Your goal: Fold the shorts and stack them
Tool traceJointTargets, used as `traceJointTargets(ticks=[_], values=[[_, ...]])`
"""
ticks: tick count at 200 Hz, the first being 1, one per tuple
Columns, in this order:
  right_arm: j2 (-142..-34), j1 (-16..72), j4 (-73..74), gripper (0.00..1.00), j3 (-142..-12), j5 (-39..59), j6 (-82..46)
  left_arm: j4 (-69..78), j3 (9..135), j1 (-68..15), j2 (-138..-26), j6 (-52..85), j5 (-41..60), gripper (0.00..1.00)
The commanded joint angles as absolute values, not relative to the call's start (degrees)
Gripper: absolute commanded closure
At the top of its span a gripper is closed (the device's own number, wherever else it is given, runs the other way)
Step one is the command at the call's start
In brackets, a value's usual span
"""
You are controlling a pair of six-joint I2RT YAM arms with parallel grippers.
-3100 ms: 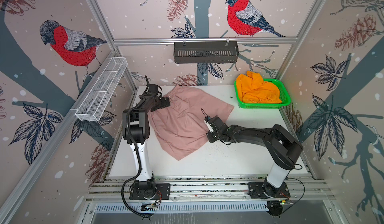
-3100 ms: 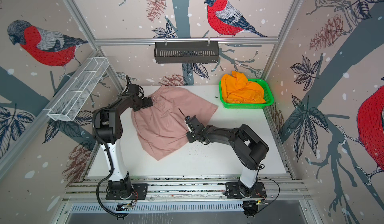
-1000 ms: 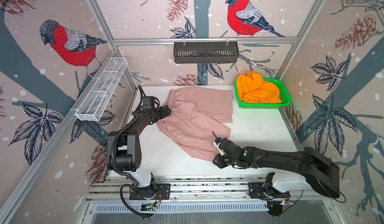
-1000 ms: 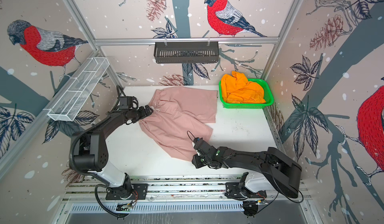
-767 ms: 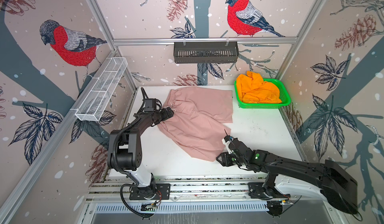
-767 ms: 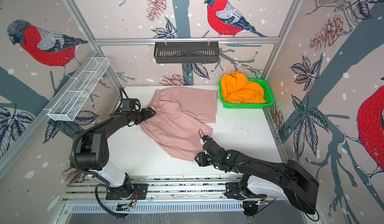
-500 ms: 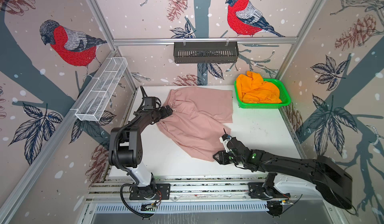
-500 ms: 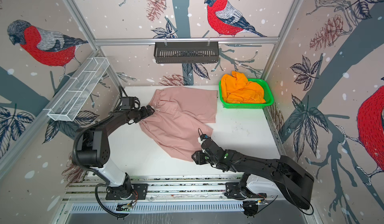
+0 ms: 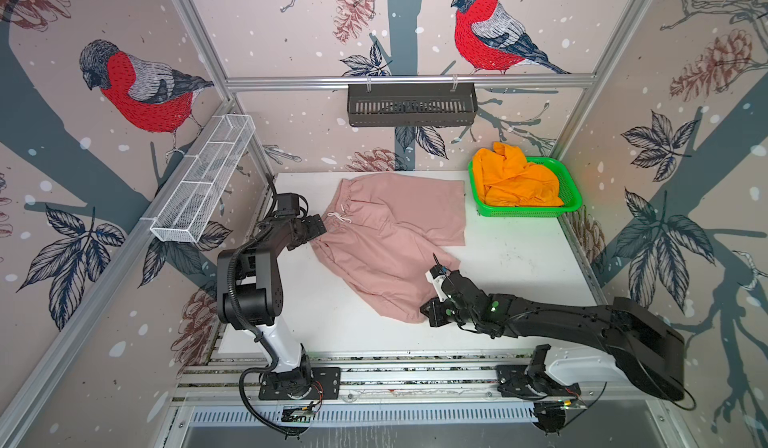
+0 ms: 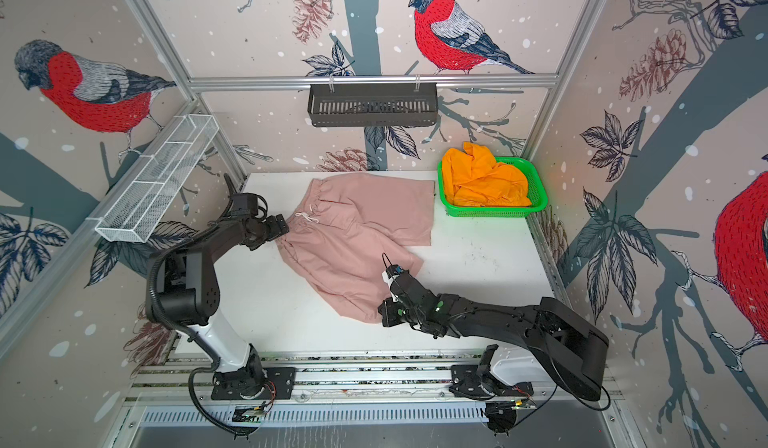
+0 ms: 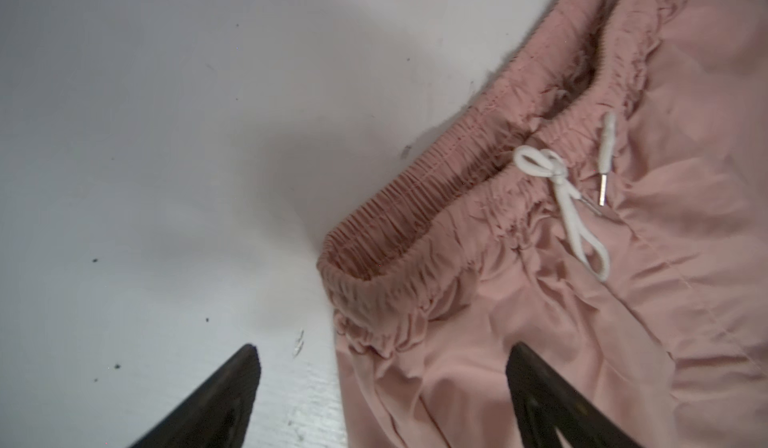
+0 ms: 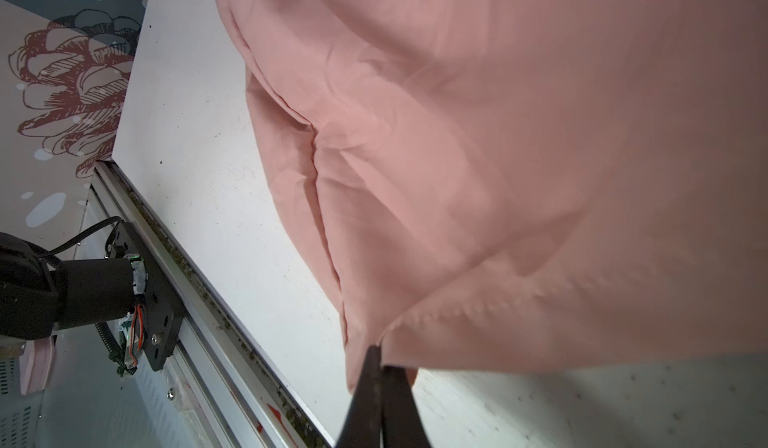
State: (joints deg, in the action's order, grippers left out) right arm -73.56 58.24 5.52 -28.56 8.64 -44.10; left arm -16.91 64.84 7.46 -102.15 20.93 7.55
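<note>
Low along the white surface [image 9: 519, 258], the right gripper [image 12: 380, 369], arm stretched flat, clamps the pale pink cloth shorts [image 9: 386, 233] by a hem corner; the left gripper [image 11: 382, 347] (jaws apart) straddles their waistband end.

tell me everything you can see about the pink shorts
The pale pink shorts are soft cloth, lying spread and wrinkled on the white table, legs splayed. Its gathered elastic waistband faces the left arm, with a white tied drawstring. The right pincer is shut on the near leg's hem corner; the left pincer stands open over the waistband's end.
</note>
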Motion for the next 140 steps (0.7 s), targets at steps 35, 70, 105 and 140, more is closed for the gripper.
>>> traceJointTargets(ticks=[35,70,105,140], values=[[-72.29,60.73,4.6,0.98,-28.48,6.27,-40.38,-14.2,66.92,7.99,-107.9,18.9,13.54,0.62],[-72.07,66.93,-1.93,0.98,-32.51,3.11,-31.69,-17.48,69.01,8.25,-107.46,17.03,9.3,1.0],[-68.33,73.18,-3.57,0.98,-33.06,3.39,-24.68,-16.79,69.55,9.58,-106.44,17.47,10.96,1.0],[-75.19,73.79,-4.8,0.64,-31.6,4.05,-25.02,-14.87,69.07,9.93,-105.76,18.34,12.91,1.0]])
